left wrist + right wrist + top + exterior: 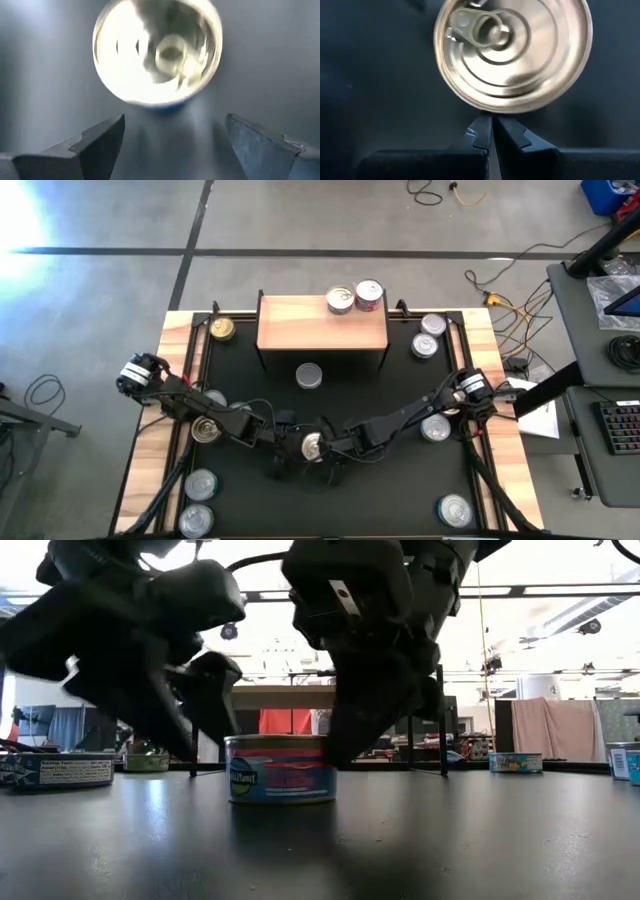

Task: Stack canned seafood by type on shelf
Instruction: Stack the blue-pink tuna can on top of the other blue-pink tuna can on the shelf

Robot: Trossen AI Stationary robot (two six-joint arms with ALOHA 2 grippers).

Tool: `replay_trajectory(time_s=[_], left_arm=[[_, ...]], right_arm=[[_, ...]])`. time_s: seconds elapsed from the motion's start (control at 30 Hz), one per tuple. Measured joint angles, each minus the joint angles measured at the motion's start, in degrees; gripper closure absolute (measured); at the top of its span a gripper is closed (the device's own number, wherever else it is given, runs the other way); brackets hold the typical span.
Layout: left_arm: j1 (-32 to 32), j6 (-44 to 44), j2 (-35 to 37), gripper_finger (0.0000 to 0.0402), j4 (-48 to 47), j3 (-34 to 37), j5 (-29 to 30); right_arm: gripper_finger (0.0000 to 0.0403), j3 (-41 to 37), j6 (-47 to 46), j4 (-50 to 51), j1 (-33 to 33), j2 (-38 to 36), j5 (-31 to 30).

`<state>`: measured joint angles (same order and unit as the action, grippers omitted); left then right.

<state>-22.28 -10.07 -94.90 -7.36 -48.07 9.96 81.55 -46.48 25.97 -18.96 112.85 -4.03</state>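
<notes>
A silver-lidded can (314,445) with a blue and pink label (280,783) stands upright on the black mat, at the middle of the table. My left gripper (291,446) is open just left of it. In the left wrist view the can (157,50) lies ahead of the spread fingers (102,145), not between them. My right gripper (336,448) is shut at the can's right side. The light-wood shelf (300,330) stands at the far middle. Two cans (340,301) (369,295) rest on its top at the far right corner. My right gripper's shut fingertips (482,131) stand at the can's lid rim (487,113), on the side toward the table's right. They come slanting down from the right. Whether they touch the rim I cannot tell. The can stands flat on the mat.
One more can (309,375) sits in front of the shelf. A gold-lidded can (222,329) lies at the far left and two cans (428,336) at the far right. Others lie under the arms (206,430) (436,427) and at the near corners (198,500) (455,510).
</notes>
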Motion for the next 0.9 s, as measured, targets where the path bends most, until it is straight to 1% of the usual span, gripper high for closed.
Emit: replay_trajectory(time_s=[0.13,0.23,0.37,0.57,0.63,0.73,0.8,0.9], left_arm=[[-0.1,-2.5,-0.1,0.0070,2.5,0.0,-1.3],[-0.7,-3.1,-0.1,0.0070,1.5,-0.1,-2.8],[-2.0,-4.7,0.1,0.0070,-2.6,-0.3,-4.3],[-4.9,-8.9,0.5,0.0070,-4.4,-0.3,-5.1],[-5.8,-10.3,1.3,0.0070,-6.1,-0.2,-4.3],[-6.7,-10.6,3.6,0.0070,-7.2,1.0,-0.4],[-6.6,-11.0,5.6,0.0070,-5.8,2.7,2.3],[-5.0,-11.6,8.0,0.0065,-1.0,6.3,4.1]], right_arm=[[0.0394,-0.1,-0.1,-0.2,0.1,0.1,0.1],[0.0394,-0.1,-0.4,0.9,0.0,0.1,-3.3],[0.0394,0.3,-0.4,3.2,0.9,0.1,-7.9],[0.0394,0.4,0.7,4.2,2.8,0.0,-8.4],[0.0394,0.4,0.8,6.1,2.9,-0.3,-8.2],[0.0394,0.4,1.6,10.2,2.8,-1.2,-8.2],[0.0394,0.4,2.3,13.1,2.6,-1.5,-8.2],[0.0394,0.3,3.6,14.9,2.4,-1.5,-8.2]])
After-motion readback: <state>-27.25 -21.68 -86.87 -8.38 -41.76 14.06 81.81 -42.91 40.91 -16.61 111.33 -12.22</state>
